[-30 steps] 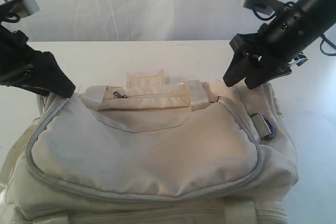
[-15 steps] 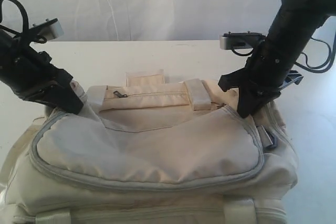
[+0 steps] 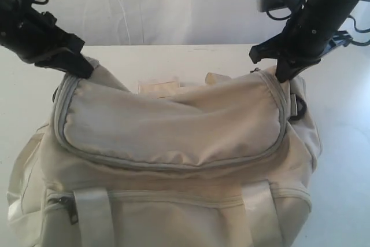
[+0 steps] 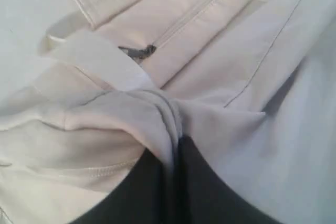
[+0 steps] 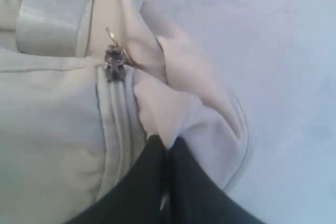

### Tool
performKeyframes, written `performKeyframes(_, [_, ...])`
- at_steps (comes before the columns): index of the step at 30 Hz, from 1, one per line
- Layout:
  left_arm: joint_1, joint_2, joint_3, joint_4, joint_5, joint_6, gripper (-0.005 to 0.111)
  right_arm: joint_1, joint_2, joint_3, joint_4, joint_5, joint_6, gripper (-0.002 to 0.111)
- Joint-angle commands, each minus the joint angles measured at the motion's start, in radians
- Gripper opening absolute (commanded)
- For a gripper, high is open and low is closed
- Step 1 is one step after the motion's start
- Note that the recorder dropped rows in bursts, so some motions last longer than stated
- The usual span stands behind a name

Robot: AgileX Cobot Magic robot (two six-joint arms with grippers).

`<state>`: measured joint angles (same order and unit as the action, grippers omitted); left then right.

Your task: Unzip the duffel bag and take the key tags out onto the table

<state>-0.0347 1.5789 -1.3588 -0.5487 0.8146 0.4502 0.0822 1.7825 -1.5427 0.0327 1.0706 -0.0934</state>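
The cream duffel bag point(image 3: 173, 143) stands on the white table point(image 3: 173, 56), lifted at both upper corners, its grey-piped flap point(image 3: 167, 125) zipped closed. My left gripper point(image 3: 81, 67) is shut on a fold of the bag's fabric point(image 4: 168, 114) at the left corner. My right gripper point(image 3: 283, 73) is shut on bag fabric point(image 5: 178, 114) at the right corner, beside a metal zip pull point(image 5: 114, 64). A second zip pull point(image 4: 139, 52) shows in the left wrist view on the bag's far pocket. The key tags are hidden.
Pale webbing straps point(image 3: 92, 215) run down the bag's front, with a small zip pull point(image 3: 60, 201) on the lower front pocket. A grey side loop point(image 3: 298, 108) hangs at the bag's right end. Bare white tabletop lies behind and to the right of the bag.
Both grippers closed on the bag's upper corners and moved roughly level, pulling the bag's top along. The far pocket is now mostly hidden behind the raised flap.
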Motion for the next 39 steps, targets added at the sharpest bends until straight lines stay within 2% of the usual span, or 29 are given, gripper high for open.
performKeyframes(1, [-0.002,0.006,-0.102,-0.022,-0.031,-0.005,0.000,-0.004,-0.015,-0.041,-0.073,-0.078,0.030,0.000])
performKeyframes(8, [-0.002,0.047,-0.112,0.005,-0.120,-0.003,0.000,-0.004,-0.017,-0.041,-0.074,-0.047,0.056,0.000])
performKeyframes(14, [-0.002,0.099,-0.112,0.036,-0.011,-0.003,0.000,-0.004,-0.005,-0.039,-0.041,-0.024,0.080,0.000])
performKeyframes(17, [-0.002,0.109,-0.112,0.036,0.005,-0.003,0.001,-0.004,0.006,-0.039,-0.003,-0.024,0.026,0.001])
performKeyframes(20, [-0.002,0.109,-0.112,0.036,0.028,-0.005,0.015,-0.004,0.008,-0.039,0.091,-0.024,-0.040,0.010])
performKeyframes(25, [-0.002,0.107,-0.151,0.041,0.115,-0.005,0.056,-0.004,0.008,-0.039,0.116,-0.019,-0.057,0.043])
performKeyframes(28, [-0.002,0.107,-0.228,0.041,0.164,-0.007,0.070,-0.004,-0.011,-0.041,0.091,-0.018,-0.058,0.057])
performKeyframes(33, [-0.009,0.109,-0.384,-0.024,0.202,-0.009,0.071,-0.004,-0.090,-0.041,0.048,-0.015,-0.060,0.059])
performKeyframes(39, [-0.126,0.215,-0.523,-0.103,0.176,-0.009,0.071,-0.004,-0.187,-0.041,0.051,0.029,-0.058,0.059])
